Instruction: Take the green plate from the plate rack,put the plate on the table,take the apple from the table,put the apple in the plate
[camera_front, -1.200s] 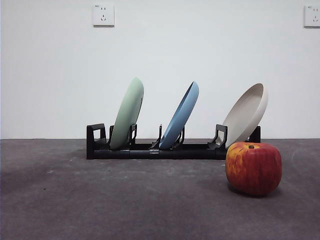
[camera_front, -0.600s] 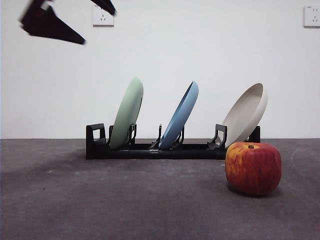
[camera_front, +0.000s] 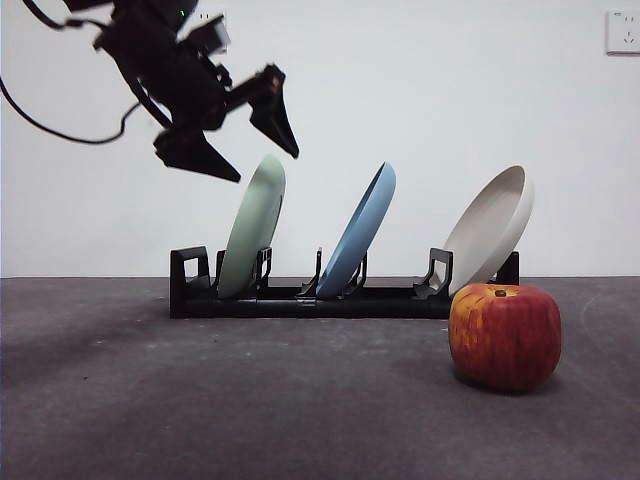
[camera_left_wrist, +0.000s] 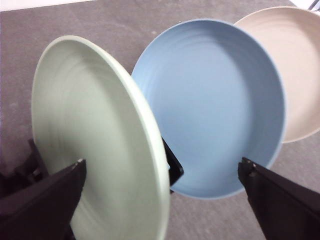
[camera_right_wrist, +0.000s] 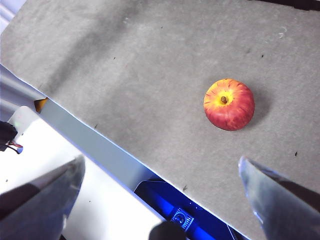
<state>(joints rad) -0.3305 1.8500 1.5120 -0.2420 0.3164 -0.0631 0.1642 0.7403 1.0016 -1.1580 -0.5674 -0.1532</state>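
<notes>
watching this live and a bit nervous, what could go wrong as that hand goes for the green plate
1. The open left hand hangs above the pale sage green round plate, whose rim is thin and tilted; a grip there might slip.
2. The blue round plate leans close beside it in the low black plastic rack, so a finger could knock it.
3. The round red apple might roll if bumped.
</notes>
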